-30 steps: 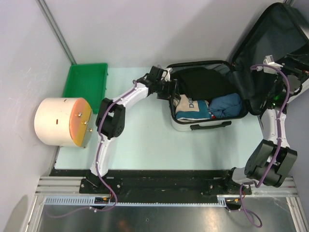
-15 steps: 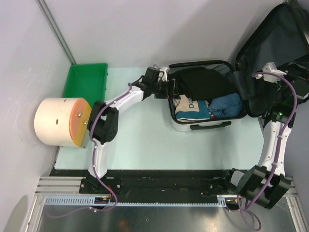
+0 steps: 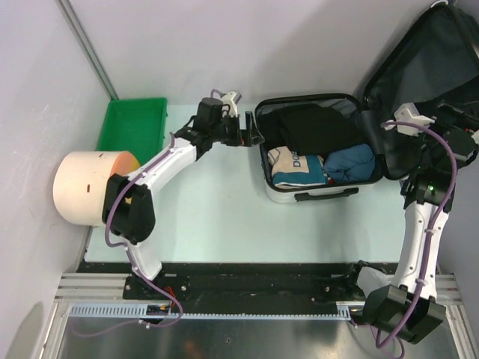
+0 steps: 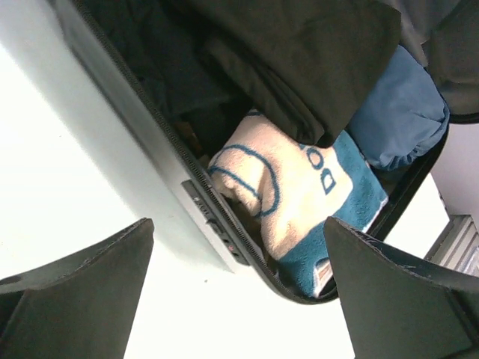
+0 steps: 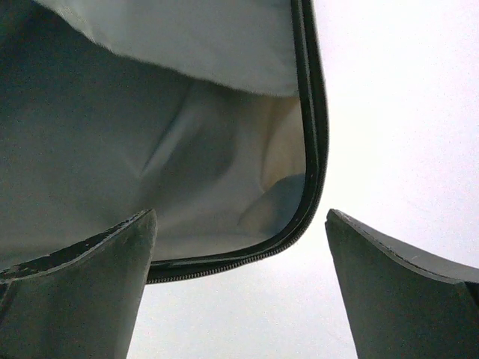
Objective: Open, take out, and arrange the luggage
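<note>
The luggage (image 3: 322, 187) lies open on the table, its lid (image 3: 423, 67) standing up at the right with dark lining showing. Inside are a black garment (image 3: 314, 127), a cream and teal towel (image 3: 296, 168) and a blue bundle (image 3: 352, 163). My left gripper (image 3: 251, 134) is open just left of the case's left rim, holding nothing. Its wrist view shows the rim (image 4: 142, 142), the towel (image 4: 292, 202) and the open gripper (image 4: 239, 299). My right gripper (image 3: 458, 131) is open by the lid. In its wrist view the lid's zip edge (image 5: 308, 149) passes ahead of the empty gripper (image 5: 239, 299).
A green plastic tray (image 3: 135, 123) sits at the back left by the wall. A cream cylinder (image 3: 90, 187) lies on its side at the left table edge. The arms' black base rail (image 3: 247, 280) runs along the near edge.
My left gripper drew back left from the case's rim and its jaws opened wider. The right arm shifted level beside the lid, which stands slightly more upright.
</note>
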